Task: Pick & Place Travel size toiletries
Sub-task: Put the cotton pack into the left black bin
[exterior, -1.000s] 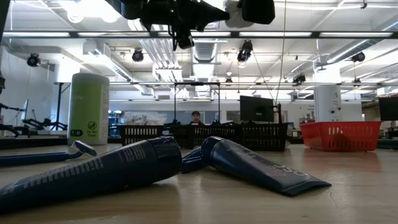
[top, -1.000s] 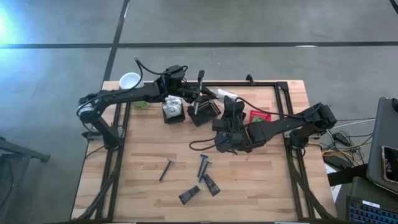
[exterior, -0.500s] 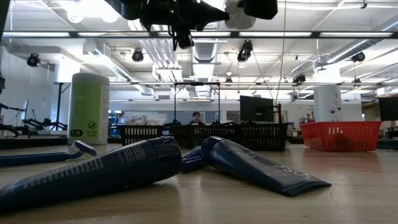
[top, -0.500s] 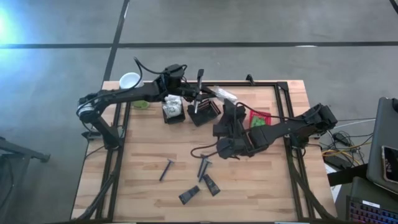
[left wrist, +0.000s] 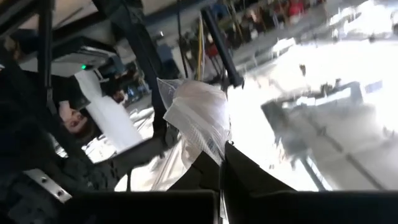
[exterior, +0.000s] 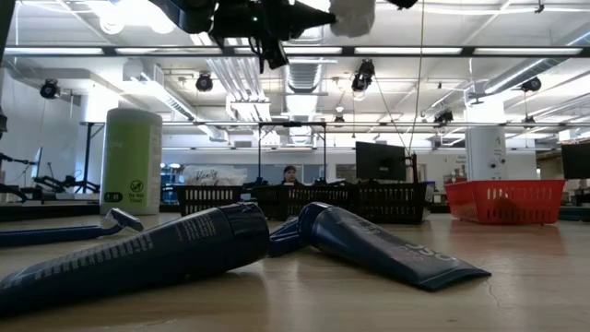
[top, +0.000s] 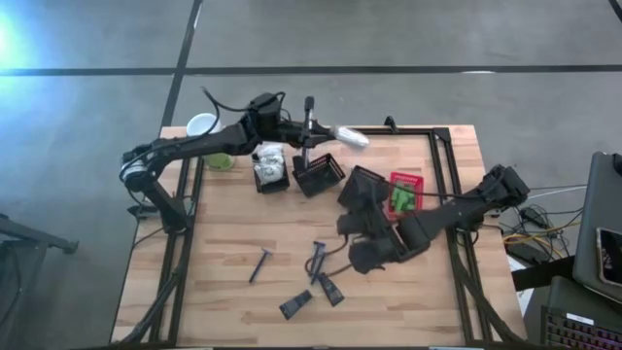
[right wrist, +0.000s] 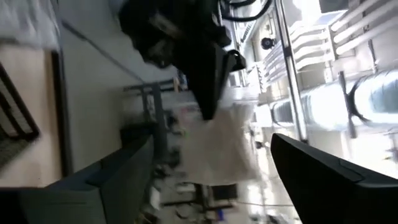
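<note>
White crinkly packet (left wrist: 198,121) clamped in left jaws, contents unclear; right gripper (right wrist: 205,171) jaws apart w/ nothing between

The low view's top edge cuts off the white wrapped packet (exterior: 353,13).

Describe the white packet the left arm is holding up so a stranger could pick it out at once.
Start at the wooden table's far edge, above the black baskets. There the left gripper is shut on a crinkly white wrapped packet. Unlike the packets sitting in the left basket, it hangs in the air.
</note>
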Available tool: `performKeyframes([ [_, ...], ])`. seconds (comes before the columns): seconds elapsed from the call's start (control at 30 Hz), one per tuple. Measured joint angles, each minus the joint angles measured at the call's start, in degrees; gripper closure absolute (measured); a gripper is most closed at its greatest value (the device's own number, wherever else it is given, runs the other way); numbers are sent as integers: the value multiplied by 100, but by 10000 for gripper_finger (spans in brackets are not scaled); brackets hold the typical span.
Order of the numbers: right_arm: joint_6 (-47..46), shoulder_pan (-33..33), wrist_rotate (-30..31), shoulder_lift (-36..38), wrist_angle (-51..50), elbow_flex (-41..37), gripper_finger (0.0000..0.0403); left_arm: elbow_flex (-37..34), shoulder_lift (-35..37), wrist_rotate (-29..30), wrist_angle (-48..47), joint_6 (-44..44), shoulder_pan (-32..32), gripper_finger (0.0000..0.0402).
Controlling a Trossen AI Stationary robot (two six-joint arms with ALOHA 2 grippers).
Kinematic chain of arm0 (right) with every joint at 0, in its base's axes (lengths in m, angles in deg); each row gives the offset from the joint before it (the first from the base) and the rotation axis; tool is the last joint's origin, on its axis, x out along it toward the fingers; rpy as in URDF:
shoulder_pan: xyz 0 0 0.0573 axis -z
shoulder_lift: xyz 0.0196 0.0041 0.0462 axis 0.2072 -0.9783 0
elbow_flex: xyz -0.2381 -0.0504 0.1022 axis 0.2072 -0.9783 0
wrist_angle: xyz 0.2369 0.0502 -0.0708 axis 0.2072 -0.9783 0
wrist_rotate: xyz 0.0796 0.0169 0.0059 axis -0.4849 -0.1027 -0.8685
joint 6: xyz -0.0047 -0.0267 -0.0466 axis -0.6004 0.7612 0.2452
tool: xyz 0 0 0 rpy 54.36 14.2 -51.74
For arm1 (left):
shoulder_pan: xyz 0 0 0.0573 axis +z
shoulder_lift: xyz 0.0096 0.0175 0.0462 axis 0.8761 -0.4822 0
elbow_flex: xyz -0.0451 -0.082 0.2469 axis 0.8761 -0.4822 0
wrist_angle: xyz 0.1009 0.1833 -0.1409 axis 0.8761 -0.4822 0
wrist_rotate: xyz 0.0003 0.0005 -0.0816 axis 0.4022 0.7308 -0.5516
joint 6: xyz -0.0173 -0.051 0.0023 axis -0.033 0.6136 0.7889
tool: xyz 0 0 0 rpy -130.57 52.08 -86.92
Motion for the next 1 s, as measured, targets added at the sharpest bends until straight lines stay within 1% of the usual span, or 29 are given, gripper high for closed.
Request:
performKeyframes([
  [0.07,-513,-169,0,7,0,0,76,0,0,-137,236,-142,34,401],
  [0.23,-2616,-528,0,123,-27,0,77,-2,0,-486,878,-582,131,401],
  [0.3,-3258,-609,4,149,-39,0,83,-2,0,-672,1141,-810,180,401],
  [0.5,-3972,-961,28,146,4,0,101,-2,0,-1301,2037,-1435,314,400],
  [0.63,-4980,-1078,28,146,-1,-2,112,-2,0,-1767,2649,-1719,366,400],
  [0.7,-5554,-1073,-26,146,-16,-4,117,-2,0,-1934,2998,-1770,392,400],
  [0.73,-5886,-1067,-161,163,-92,-6,119,-2,0,-1999,3190,-1786,399,400],
  [0.77,-6247,-1042,-426,222,-267,-8,121,-2,0,-2063,3365,-1829,410,399],
  [0.87,-7478,-916,-1500,521,-1176,-8,126,-2,2,-2186,3777,-1831,449,399],
  [0.93,-8263,-906,-1520,688,-2106,-7,130,-4,2,-2234,4020,-1759,473,400],
  [1.0,-9071,-901,-1371,833,-3138,-14,135,-4,2,-2276,4166,-1738,497,400],
])
